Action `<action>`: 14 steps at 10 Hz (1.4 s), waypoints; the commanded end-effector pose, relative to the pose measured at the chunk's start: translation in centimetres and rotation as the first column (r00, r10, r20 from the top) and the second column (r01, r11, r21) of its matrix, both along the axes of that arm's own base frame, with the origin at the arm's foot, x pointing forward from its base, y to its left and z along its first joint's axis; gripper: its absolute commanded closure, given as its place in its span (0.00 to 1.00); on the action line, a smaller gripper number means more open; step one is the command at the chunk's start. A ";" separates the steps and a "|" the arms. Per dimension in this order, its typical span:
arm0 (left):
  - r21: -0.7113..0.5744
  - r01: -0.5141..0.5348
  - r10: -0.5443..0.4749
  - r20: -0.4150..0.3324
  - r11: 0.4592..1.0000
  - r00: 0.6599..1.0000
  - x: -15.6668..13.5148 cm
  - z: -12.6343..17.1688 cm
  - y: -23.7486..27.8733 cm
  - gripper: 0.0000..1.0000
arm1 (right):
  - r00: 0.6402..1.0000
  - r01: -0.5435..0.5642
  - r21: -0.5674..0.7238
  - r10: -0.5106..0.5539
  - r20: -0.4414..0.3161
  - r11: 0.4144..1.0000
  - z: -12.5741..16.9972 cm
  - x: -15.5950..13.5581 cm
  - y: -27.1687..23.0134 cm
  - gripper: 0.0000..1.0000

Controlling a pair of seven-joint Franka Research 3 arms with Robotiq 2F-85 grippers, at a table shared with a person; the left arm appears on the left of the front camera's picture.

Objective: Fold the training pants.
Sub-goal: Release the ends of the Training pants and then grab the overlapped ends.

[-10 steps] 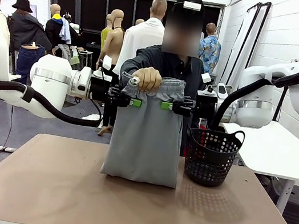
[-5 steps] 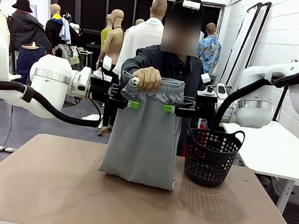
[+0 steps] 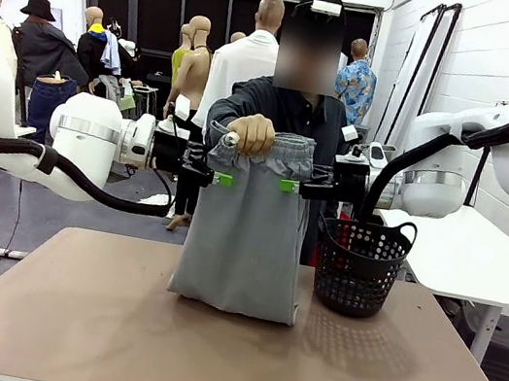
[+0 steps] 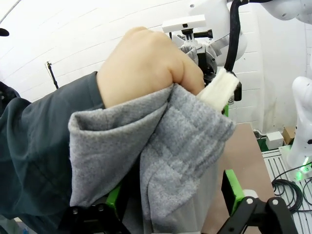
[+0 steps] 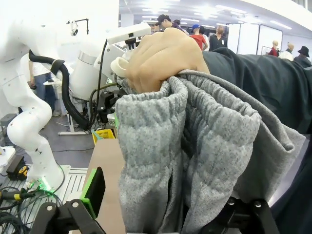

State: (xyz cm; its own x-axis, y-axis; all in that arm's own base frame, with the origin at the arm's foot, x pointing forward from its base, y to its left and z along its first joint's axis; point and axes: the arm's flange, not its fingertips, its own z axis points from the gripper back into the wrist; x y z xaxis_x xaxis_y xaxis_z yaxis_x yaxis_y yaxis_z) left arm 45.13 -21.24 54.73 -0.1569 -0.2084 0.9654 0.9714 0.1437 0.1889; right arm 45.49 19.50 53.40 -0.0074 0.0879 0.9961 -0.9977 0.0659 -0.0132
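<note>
Pants: the grey training pants (image 3: 246, 238) hang straight down just to the left of the black basket (image 3: 357, 278); their bottom end rests on the table (image 3: 113, 323), beside the foot of the basket; the bunched waistband is at the top, higher than the basket's handle
Hand: a person's hand (image 3: 250, 133) makes a fist round the waistband and holds the pants up; it is up and to the left of the basket; a white string end (image 4: 219, 91) pokes out next to the fist
Left tool: the left tool (image 3: 220, 178) is at the side of the pants away from the basket, just under the waistband; its fingers are spread wide with the cloth hanging between them; one green pad (image 4: 233, 190) stands clear of the cloth; the other is partly behind the cloth, and I cannot tell if it touches; it pinches nothing
Right tool: the right tool (image 3: 288, 186) is at the side of the pants nearest the basket, above the basket's rim; it is spread wide too; one green pad (image 5: 92, 191) stands apart from the cloth; it pinches nothing
</note>
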 end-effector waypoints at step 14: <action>0.019 -0.171 0.170 0.034 0.985 0.985 -2.0 0.5 4.1 0.00 | 0.990 0.137 -0.074 -0.133 0.047 0.988 1.1 -2.3 -3.5 0.00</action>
